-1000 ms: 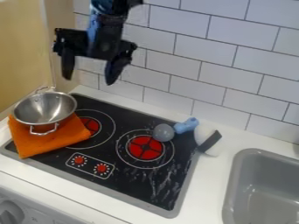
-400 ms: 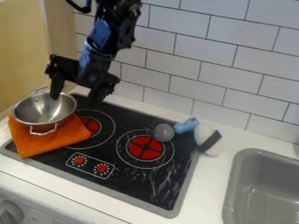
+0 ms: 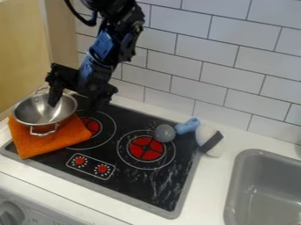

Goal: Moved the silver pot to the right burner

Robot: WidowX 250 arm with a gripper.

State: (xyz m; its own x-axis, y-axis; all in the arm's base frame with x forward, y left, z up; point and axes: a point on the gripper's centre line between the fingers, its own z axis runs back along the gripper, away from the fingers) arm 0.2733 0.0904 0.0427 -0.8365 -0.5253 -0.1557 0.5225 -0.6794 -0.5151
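The black gripper (image 3: 71, 105) is at the upper left, open over the right side of the silver pot (image 3: 38, 113). One finger hangs over the inside of the pot, the other is outside its right rim, above the stove's back left. The pot rests on a folded orange cloth (image 3: 54, 141) at the stove's left side, one handle toward the front and one toward the back. The right burner (image 3: 145, 148) is a red disc with white rings around it.
A grey ball-like thing (image 3: 164, 133) and a blue toy piece (image 3: 187, 126) lie by the right burner's back edge. Beside them is a white object with a black band (image 3: 209, 139). The grey sink (image 3: 240, 184) is at the right; a tiled wall stands behind.
From above the stove's back, the gripper has come down and somewhat left to the pot's right rim. The pot and the cloth have stayed in place.
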